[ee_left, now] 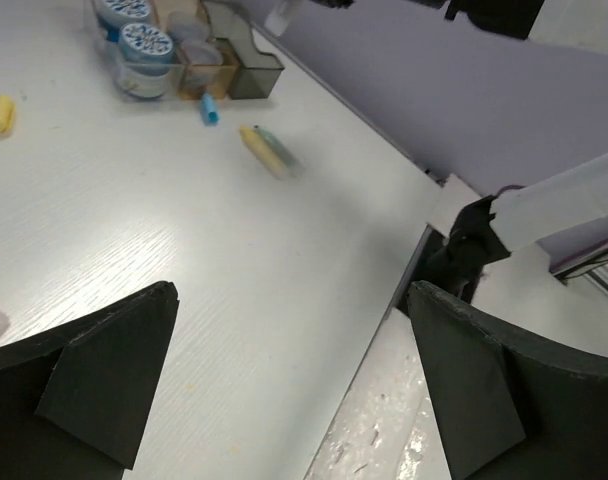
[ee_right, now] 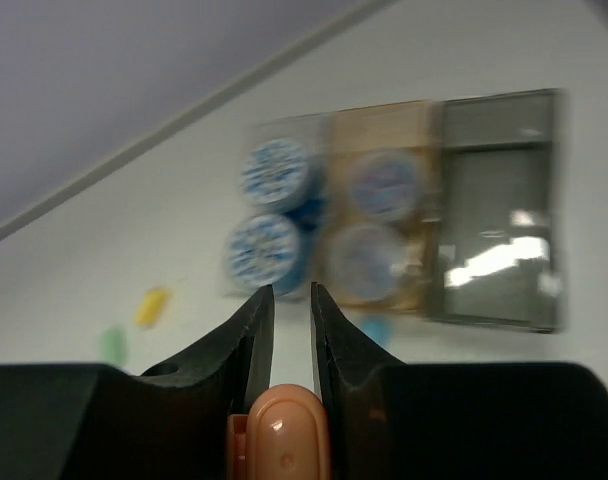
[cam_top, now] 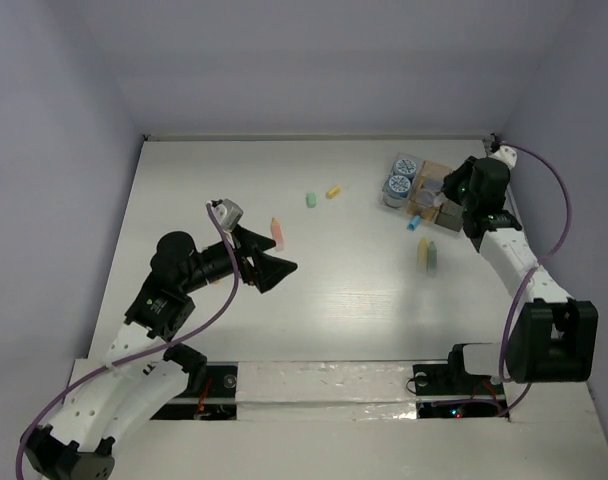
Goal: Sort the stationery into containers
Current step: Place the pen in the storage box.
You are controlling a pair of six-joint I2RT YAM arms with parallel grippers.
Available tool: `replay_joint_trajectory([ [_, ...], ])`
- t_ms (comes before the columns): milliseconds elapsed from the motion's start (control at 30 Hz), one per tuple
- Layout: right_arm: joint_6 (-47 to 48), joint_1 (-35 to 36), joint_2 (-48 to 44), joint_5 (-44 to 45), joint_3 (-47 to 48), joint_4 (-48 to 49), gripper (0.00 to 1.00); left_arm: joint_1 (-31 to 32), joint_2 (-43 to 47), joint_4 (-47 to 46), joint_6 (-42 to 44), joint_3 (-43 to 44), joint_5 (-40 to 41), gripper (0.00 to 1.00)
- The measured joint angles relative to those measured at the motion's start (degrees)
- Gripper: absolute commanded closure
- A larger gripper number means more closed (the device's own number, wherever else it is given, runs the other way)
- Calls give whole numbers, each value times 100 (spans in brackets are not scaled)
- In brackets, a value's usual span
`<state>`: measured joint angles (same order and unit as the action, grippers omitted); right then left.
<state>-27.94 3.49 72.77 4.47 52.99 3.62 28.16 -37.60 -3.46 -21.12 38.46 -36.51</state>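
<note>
Left gripper, nearest, poised over the table with jaws spread wide, a yellow and a green marker lying side by side beyond it; farther off, right gripper clenched on an orange marker, close by the amber container and grey container, which stand side by side.

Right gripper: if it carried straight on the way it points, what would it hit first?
Probably the blue-white rolls beside the amber box; blur leaves depth unclear. It carries an orange marker.
</note>
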Motion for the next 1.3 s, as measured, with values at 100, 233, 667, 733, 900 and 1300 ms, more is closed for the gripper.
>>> replay_joint_trajectory([
  [100,168,-584,509,420,297,-398,100,0,81,264,214,-4,195,1],
  [233,466,-1040,1421,763,999,-850,99,46,214,413,369,-7,361,1],
  [667,1174,-1099,2990,1062,2376,-1412,72,297,330,713,586,-7,813,1],
  [733,1213,-1099,3106,1067,2461,-1458,61,297,330,726,588,-7,855,1],
  [900,1296,-1099,3187,1056,2507,-1554,41,297,330,745,590,-7,925,1],
  [1300,1217,-881,2332,697,2159,-1685,47,297,330,763,595,-7,1025,1],
])
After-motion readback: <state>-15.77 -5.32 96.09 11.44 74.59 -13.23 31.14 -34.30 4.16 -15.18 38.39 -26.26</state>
